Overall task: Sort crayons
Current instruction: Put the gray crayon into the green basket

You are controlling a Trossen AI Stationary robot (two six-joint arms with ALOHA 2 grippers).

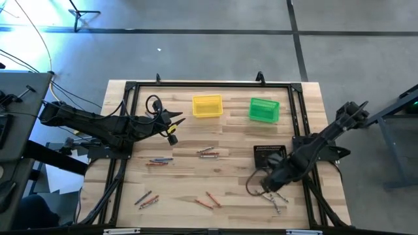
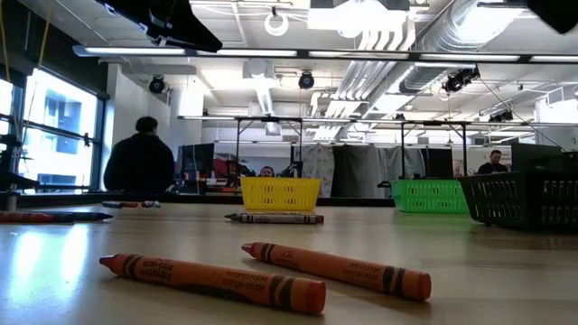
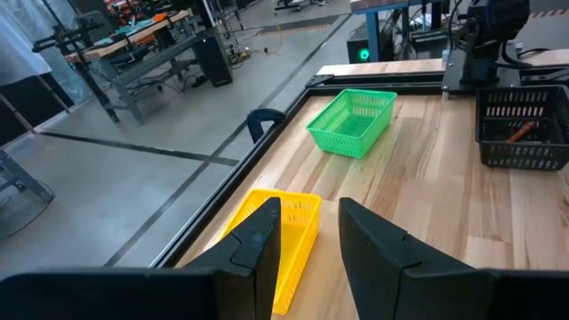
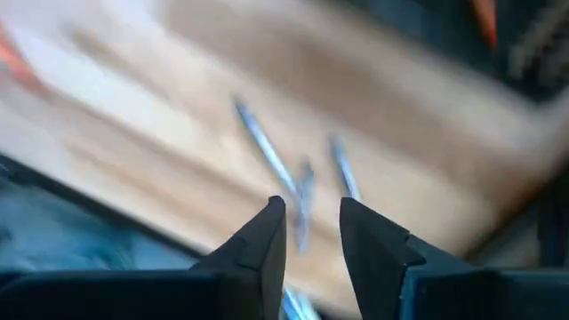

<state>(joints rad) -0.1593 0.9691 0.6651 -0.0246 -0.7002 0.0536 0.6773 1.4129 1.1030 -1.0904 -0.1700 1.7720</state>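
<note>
Crayons lie scattered on the wooden table: two orange ones (image 1: 208,200) near the front, also close in the low view (image 2: 334,268), two grey and one orange mid-table, others at the left (image 1: 159,160) (image 1: 147,199), and grey ones (image 1: 277,201) at the front right. My right gripper (image 1: 266,187) hovers open just above those grey crayons (image 4: 267,156), holding nothing. My left gripper (image 1: 175,124) is open and empty (image 3: 309,240), raised beside the yellow bin (image 1: 207,106).
A green bin (image 1: 264,109) stands at the far right. A black bin (image 1: 269,155), holding an orange crayon (image 3: 520,132), stands beside my right gripper. A black frame (image 1: 209,84) runs round the table. People sit in the room behind (image 2: 140,162).
</note>
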